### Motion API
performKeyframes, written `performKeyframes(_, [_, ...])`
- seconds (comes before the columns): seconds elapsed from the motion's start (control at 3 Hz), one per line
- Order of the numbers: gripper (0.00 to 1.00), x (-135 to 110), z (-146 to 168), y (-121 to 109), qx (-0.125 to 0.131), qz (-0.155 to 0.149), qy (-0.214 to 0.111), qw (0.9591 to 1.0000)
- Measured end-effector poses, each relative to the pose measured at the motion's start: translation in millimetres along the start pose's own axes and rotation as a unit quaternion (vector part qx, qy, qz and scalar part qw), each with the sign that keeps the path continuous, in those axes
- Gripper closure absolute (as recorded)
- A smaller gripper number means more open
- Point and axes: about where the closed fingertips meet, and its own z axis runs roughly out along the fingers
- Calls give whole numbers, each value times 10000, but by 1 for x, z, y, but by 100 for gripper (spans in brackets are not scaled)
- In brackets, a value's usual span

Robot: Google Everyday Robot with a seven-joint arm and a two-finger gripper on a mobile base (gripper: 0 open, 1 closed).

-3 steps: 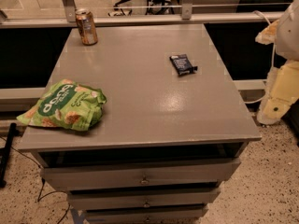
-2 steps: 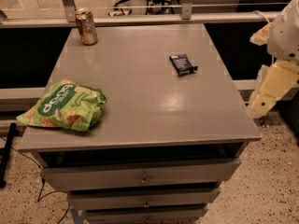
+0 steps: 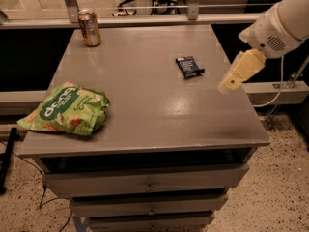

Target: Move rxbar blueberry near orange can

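The rxbar blueberry (image 3: 189,66), a small flat dark navy bar, lies on the right part of the grey table top (image 3: 145,110). The orange can (image 3: 90,27) stands upright at the far left corner of the table. My gripper (image 3: 232,81), pale yellow at the end of the white arm, hangs over the table's right edge, to the right of the bar and a little nearer the camera, not touching it. Nothing is in it.
A large green chip bag (image 3: 65,109) lies at the front left of the table. Drawers (image 3: 147,183) run below the table top. A rail and glass wall stand behind the table. A cable hangs at the right by the arm.
The arm has swung in from the right, and the gripper has moved left and down, from beside the table to over its right edge. The bar, can and bag have not moved.
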Motion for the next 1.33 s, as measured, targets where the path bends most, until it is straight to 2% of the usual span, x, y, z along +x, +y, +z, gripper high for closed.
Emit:
performKeyframes(0.33, [0, -17, 34, -25, -27, 446, -518, 9977])
performKeyframes(0.67, [0, -29, 71, -43, -19, 577, -1035, 9929])
performKeyframes(1.0, [0, -40, 102, -68, 101, 470, -1377, 9893])
performKeyframes(1.33, [0, -45, 124, -84, 170, 469, -1546, 9867])
